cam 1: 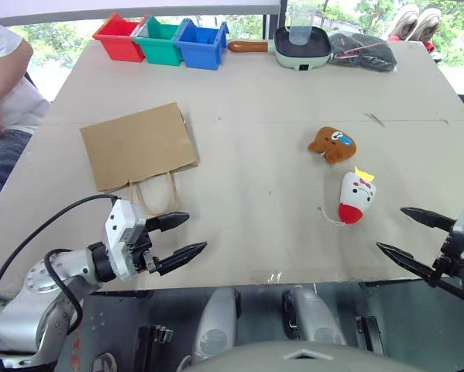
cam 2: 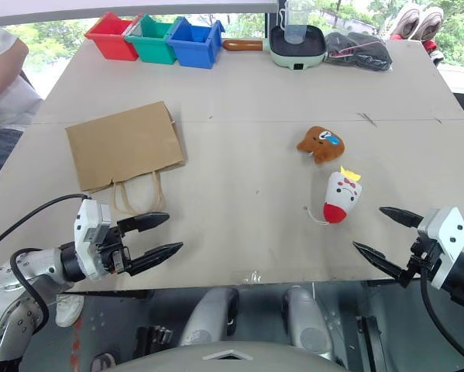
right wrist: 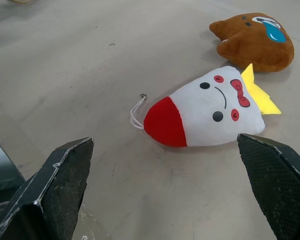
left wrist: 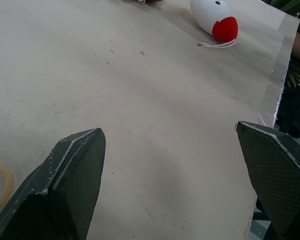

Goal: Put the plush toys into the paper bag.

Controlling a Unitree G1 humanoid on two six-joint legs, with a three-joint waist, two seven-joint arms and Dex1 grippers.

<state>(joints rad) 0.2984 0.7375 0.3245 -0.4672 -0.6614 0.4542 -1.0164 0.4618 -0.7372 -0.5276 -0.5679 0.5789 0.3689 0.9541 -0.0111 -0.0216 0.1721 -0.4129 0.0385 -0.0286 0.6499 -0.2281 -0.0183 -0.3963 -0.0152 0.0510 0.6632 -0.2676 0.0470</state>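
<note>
Plush toys: two, lay on the right half of a pale table [cam 1: 255,101], both well apart from the paper bag [cam 1: 139,145]. Brown toy [cam 1: 332,144] with a blue-and-white face patch sat farther from the near edge. White-and-red toy [cam 1: 356,198] with a yellow tuft lay just beside it on the near side, red end toward the near edge, tuft toward the brown one, a thin white loop of cord trailing from the red end. Could not tell whether the two toys touched.

Paper bag lay flat on the left half of the table, plain brown, its two looped handles pointing toward the near edge.

Left gripper [cam 1: 177,237] hovered over the near left edge, just past the bag handles, black fingers [left wrist: 69,185] spread wide and holding nothing. Right gripper [cam 2: 383,232] hovered at the near right edge, close to the white-and-red toy but not touching it, fingers [right wrist: 59,190] likewise spread wide and empty.

Along the far edge: red bin [cam 1: 120,36], green bin [cam 1: 159,41] and blue bin [cam 1: 201,44] side by side, then a small pan [cam 1: 301,46] with a wooden handle and a clear cup standing in it, then a dark bag [cam 1: 362,52]. Seated at the far left, a person's arm [cam 1: 3,74] in a white sleeve.
</note>
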